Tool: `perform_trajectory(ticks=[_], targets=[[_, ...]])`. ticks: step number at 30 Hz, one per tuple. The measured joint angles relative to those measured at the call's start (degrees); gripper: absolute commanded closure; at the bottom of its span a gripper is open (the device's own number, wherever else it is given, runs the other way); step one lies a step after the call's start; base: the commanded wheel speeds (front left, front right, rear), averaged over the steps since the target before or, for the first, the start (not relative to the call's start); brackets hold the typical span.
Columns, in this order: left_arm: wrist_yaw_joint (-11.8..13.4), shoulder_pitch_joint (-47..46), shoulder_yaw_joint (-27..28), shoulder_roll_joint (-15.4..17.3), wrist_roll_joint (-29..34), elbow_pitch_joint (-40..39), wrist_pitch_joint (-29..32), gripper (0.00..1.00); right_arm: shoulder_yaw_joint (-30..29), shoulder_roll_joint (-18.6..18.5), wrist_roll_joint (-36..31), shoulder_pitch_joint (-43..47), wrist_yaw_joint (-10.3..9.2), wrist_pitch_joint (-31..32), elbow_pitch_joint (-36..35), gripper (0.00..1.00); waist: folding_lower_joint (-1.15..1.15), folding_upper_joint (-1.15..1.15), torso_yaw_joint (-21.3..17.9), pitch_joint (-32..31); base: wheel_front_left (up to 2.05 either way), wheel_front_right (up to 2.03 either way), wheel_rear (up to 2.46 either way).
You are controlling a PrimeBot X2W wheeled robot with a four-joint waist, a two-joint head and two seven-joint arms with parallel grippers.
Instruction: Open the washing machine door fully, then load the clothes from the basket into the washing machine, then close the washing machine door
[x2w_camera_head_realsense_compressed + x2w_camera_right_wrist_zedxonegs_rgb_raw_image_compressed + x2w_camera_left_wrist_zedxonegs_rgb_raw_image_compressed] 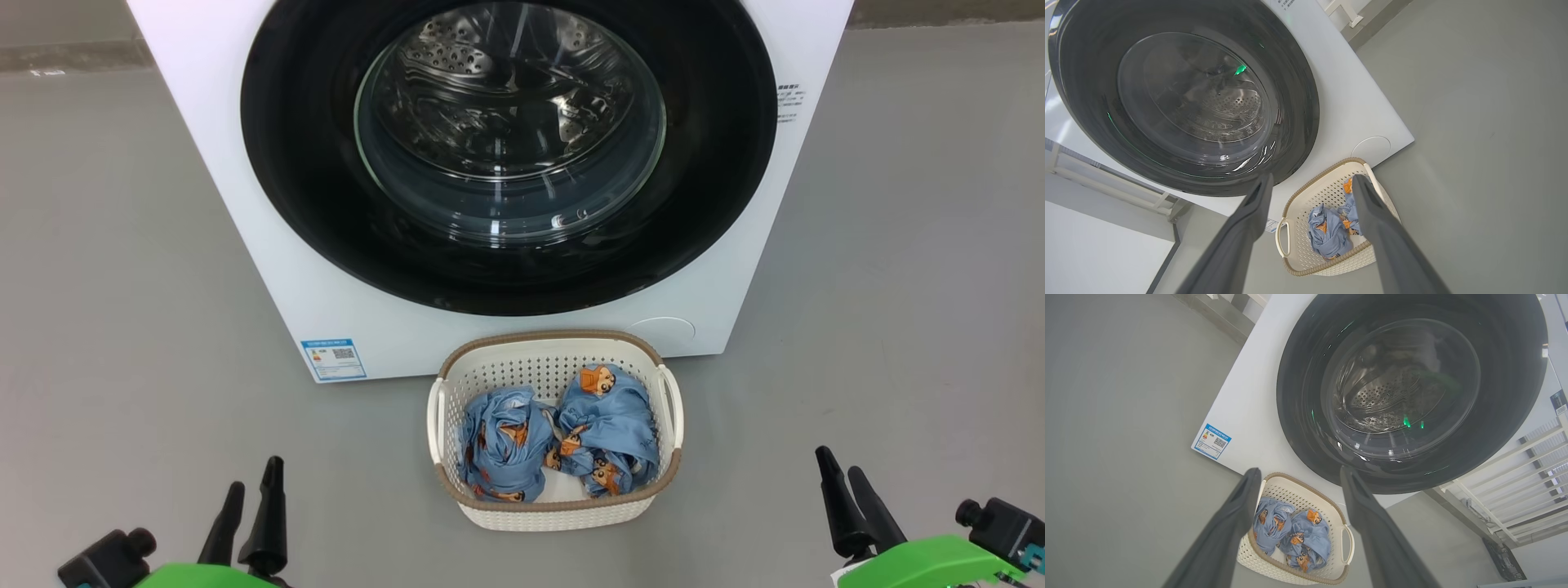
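Head view: you see the washing machine door (pixel 510 139) closed, the basket (pixel 555 336) on the floor (pixel 122 327) just before it, holding the clothes (pixel 563 437). Left wrist view: left gripper (pixel 1300 470) spread wide, empty. Right wrist view: right gripper (pixel 1313 177) likewise spread, empty.

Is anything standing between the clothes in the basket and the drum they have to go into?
Yes. The washing machine door is shut, covering the washing machine opening just behind the basket. Nothing visible lies between the open left gripper or right gripper and the clothes, uncovered in the basket.
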Motion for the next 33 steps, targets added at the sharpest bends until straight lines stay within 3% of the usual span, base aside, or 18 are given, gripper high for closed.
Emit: perform_trajectory(ticks=[33], targets=[[-0.01,0.03,-2.85,1.56,21.84,-2.27,-5.55,0.00,2.33,-2.04,-20.07,-1.07,0.00,-5.55,0.38,0.00,0.00,0.00,0.15,0.71,0.00,0.00,0.00]])
